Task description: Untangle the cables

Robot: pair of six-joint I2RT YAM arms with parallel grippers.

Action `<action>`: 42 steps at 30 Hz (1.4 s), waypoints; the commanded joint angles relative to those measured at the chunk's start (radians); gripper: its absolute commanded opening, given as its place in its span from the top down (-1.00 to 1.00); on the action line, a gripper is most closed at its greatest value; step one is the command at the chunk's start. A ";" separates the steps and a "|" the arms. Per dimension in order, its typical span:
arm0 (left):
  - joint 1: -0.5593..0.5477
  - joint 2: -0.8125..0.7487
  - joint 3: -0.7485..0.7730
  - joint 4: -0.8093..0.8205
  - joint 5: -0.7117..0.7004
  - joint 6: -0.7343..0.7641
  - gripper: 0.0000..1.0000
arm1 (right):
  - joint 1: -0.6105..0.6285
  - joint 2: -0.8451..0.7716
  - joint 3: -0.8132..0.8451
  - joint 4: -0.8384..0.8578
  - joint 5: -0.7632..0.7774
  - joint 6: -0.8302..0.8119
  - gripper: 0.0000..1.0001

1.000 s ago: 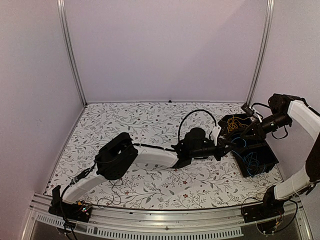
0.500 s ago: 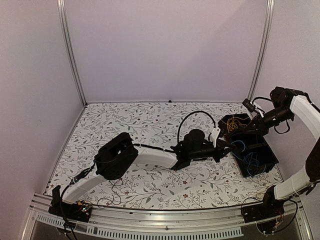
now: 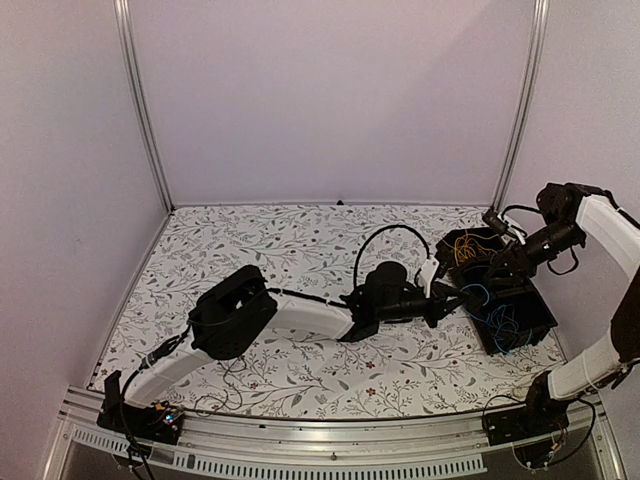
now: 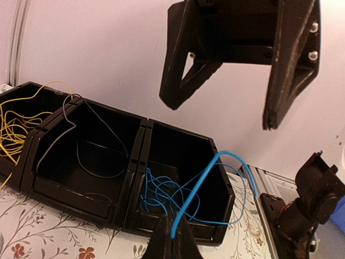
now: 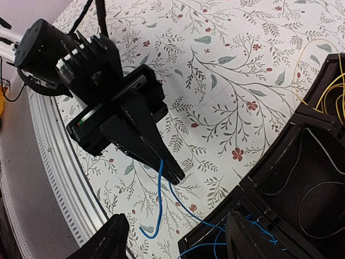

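Blue cable pinched in left pincer, right pincer spread

The table has a white covering printed with grey-green leaves and small red flowers; it fills the middle of the top view from wall to wall. A row of three joined black bins stands directly on this covering at the right of the frame, angled to the near edge. In the right wrist view, at upper right, a loop of yellow cable reaches past the bin rim over the covering; contact cannot be confirmed
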 commanded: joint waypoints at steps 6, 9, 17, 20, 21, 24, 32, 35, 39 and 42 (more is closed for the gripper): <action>-0.001 -0.072 -0.026 0.061 0.026 0.020 1.00 | 0.033 0.053 -0.062 0.018 -0.040 0.029 -0.30; -0.001 -0.074 -0.030 0.066 0.027 0.023 1.00 | 0.051 0.071 -0.076 0.026 -0.047 0.035 -0.20; -0.001 -0.079 -0.036 0.066 0.026 0.026 1.00 | 0.057 0.099 -0.072 0.031 -0.042 0.033 0.87; -0.002 -0.085 -0.047 0.060 0.010 0.021 0.77 | 0.056 0.091 -0.041 0.019 0.001 0.024 1.00; -0.002 -0.093 -0.060 0.057 0.001 0.018 0.48 | 0.052 0.085 -0.020 0.011 0.038 0.019 1.00; 0.002 -0.137 -0.140 0.066 -0.027 0.034 0.19 | 0.007 0.050 0.080 -0.037 0.127 -0.014 1.00; 0.049 -0.284 -0.481 0.215 -0.110 0.021 0.10 | -0.102 0.017 0.256 -0.082 0.386 -0.128 1.00; 0.068 -0.308 -0.565 0.252 -0.127 -0.002 0.11 | -0.109 0.004 0.248 -0.082 0.458 -0.163 1.00; 0.085 -0.332 -0.646 0.292 -0.141 -0.023 0.12 | -0.110 -0.026 0.162 -0.082 0.551 -0.229 1.00; 0.093 -0.345 -0.678 0.305 -0.151 -0.028 0.12 | -0.110 -0.027 0.037 -0.078 0.622 -0.235 1.00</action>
